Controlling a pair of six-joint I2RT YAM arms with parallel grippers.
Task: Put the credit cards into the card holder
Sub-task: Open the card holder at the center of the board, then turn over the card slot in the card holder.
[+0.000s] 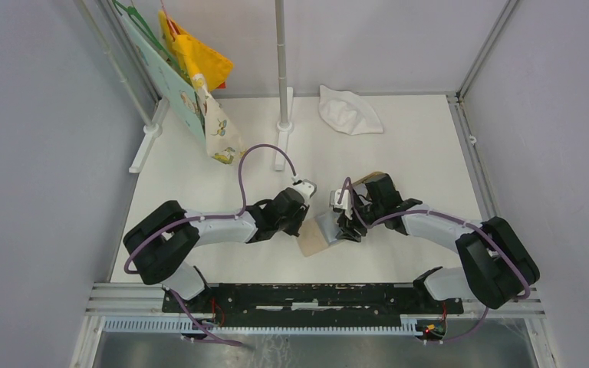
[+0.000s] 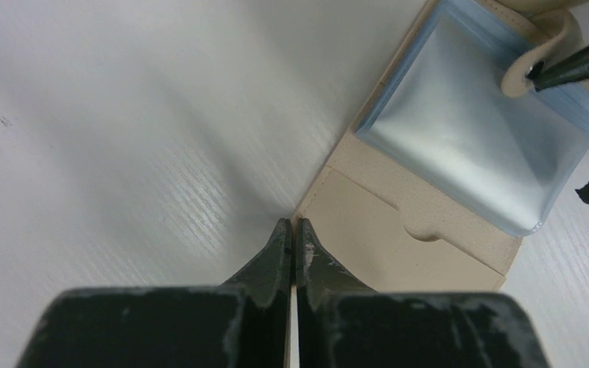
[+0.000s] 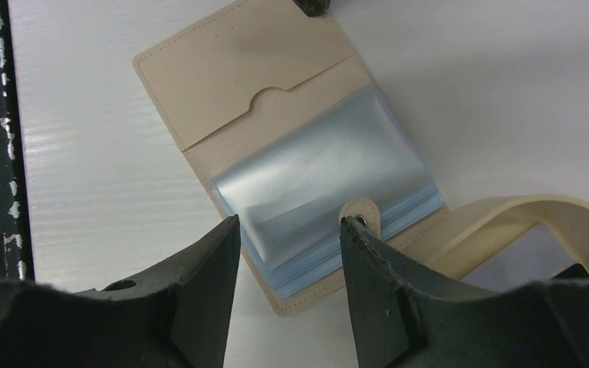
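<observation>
- Card holder [image 1: 316, 236]: lies open, lining up, on the tabletop [image 1: 199, 184], close to the middle of the near edge and between the two grippers.
- Left gripper [image 2: 295, 227]: jaws closed tip to tip, with the tips at the corner of the beige slip pocket [image 2: 399, 245]. Whether they pin the pocket's edge cannot be told.
- Right gripper [image 3: 290, 226]: jaws partly apart and holding nothing, straddling the free edge of the blue plastic sleeves [image 3: 322, 176]. One finger sits against the snap tab [image 3: 360, 208].
- Credit cards: none in view in any camera.
- Handling, judged: the holder looks light and limp, likely to slide or fold shut unless a corner is pressed down. The sleeves look thin, glossy and slippery, and likely to fan apart.
- Take-hold, judged: press the beige pocket at a corner and lift a single sleeve by its open edge. Cards are stiff and thin, so grip them by the long edges and feed the short edge first.
- Tray rim [image 3: 521, 215]: just beside the holder's outer cover; keep clear.
</observation>
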